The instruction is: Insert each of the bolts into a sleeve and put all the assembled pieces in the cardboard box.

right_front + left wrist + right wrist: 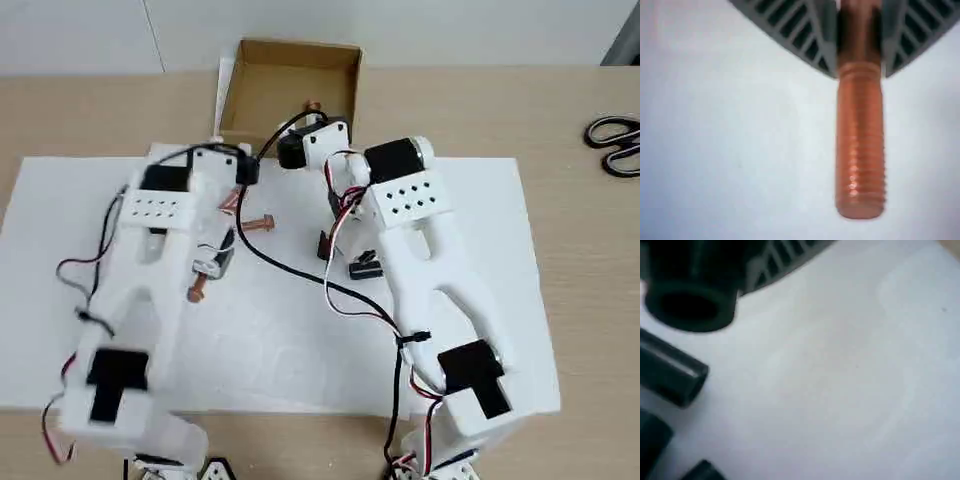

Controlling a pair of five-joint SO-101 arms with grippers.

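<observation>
While poised left of center, clamped bolt (860, 145) near head in left gripper (860, 40), baring threads for insertion; pinched sleeve (690, 305) in right gripper (350, 255), bore exposed, near side of far box (290, 95).

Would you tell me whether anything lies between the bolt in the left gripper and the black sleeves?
Yes: in the high view a black cable crosses the white sheet between the bolt, clamped in the left gripper, and the black sleeves.
</observation>
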